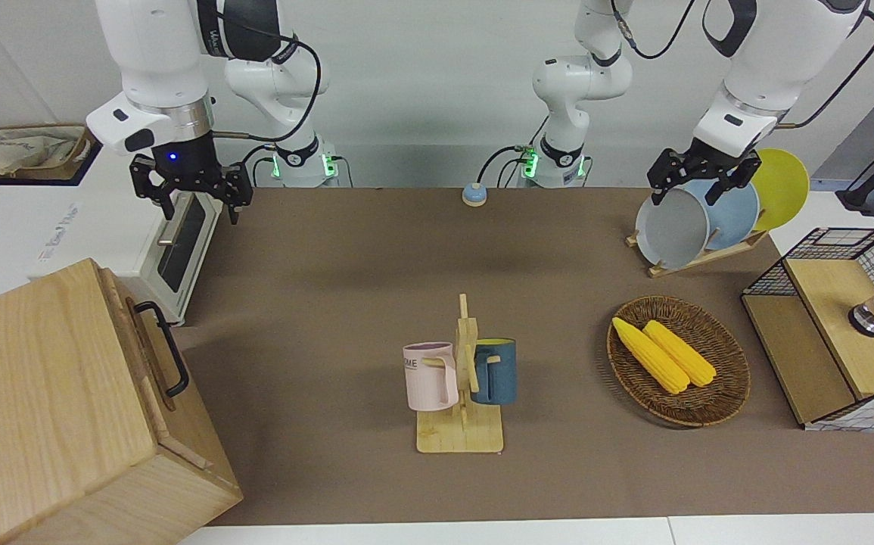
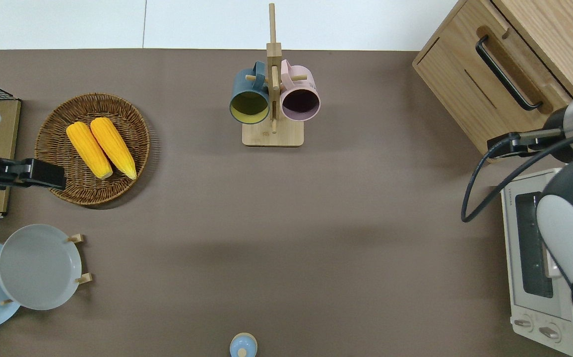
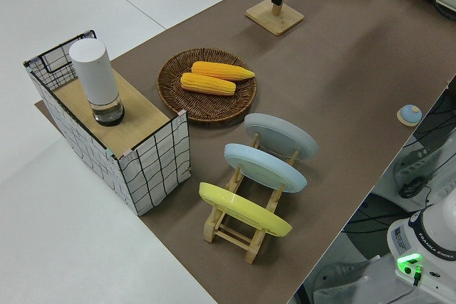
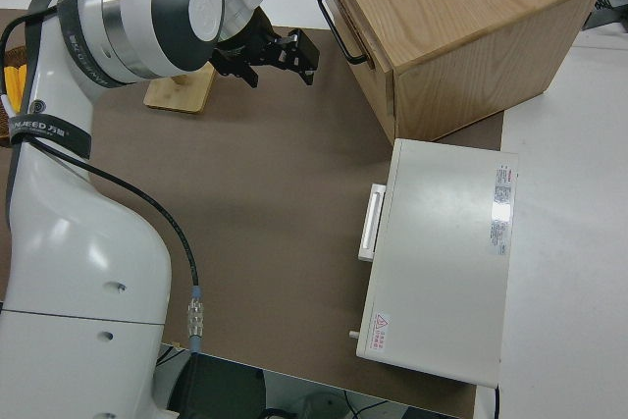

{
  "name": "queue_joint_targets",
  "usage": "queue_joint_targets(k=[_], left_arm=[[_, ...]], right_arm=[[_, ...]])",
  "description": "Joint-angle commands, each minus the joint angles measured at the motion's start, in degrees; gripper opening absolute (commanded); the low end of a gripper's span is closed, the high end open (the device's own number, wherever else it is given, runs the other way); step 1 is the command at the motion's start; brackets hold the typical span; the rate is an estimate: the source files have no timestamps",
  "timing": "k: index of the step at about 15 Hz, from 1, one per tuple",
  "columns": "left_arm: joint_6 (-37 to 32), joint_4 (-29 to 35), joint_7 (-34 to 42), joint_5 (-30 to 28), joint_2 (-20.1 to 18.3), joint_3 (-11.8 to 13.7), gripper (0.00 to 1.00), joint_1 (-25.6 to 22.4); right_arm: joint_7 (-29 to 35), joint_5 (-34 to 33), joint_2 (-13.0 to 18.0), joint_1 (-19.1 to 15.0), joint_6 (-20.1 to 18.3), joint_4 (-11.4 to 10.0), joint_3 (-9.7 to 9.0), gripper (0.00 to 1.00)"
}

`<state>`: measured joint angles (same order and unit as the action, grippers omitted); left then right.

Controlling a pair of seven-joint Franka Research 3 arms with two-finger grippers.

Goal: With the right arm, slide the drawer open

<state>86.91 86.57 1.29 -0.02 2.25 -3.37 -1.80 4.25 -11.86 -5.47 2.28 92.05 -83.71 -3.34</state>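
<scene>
At the right arm's end of the table stands the wooden box (image 1: 66, 401), with the drawer (image 2: 494, 82) in its front face, shut flush, its black handle (image 1: 163, 347) untouched. Nearer to the robots, just beside the box, sits the white oven (image 1: 179, 246). The right gripper (image 1: 191, 198) hangs in the air with its fingers spread wide apart, holding and touching nothing; from overhead it sits over the bare table by the corner of the box, at the edge of the oven. Toward the middle stands the mug rack (image 1: 467, 378), then the basket (image 1: 679, 362) of corn. The left arm is parked, its gripper (image 1: 698, 182) with fingers apart and empty.
</scene>
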Motion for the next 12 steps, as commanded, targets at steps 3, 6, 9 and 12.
queue_joint_targets(k=[3, 6, 9, 12], left_arm=[[-1.13, -1.40, 0.47, 0.98, 0.65, -0.40, 0.99, -0.31], [-1.13, -1.40, 0.47, 0.98, 0.65, -0.40, 0.99, -0.31], [-1.13, -1.49, 0.56, 0.98, 0.65, -0.40, 0.99, -0.31], [-1.13, -1.40, 0.56, 0.98, 0.65, -0.40, 0.99, -0.31]], right_arm=[[1.02, -11.85, -1.74, 4.12, -1.00, 1.62, -0.53, 0.987], [1.81, -18.70, -2.35, 6.76, -1.00, 1.53, -0.53, 0.987], [3.03, -24.77, -3.49, 9.66, -1.18, 0.92, -0.70, 0.987], [7.07, -31.45, -5.34, 12.39, -1.96, 0.30, -0.70, 0.987]])
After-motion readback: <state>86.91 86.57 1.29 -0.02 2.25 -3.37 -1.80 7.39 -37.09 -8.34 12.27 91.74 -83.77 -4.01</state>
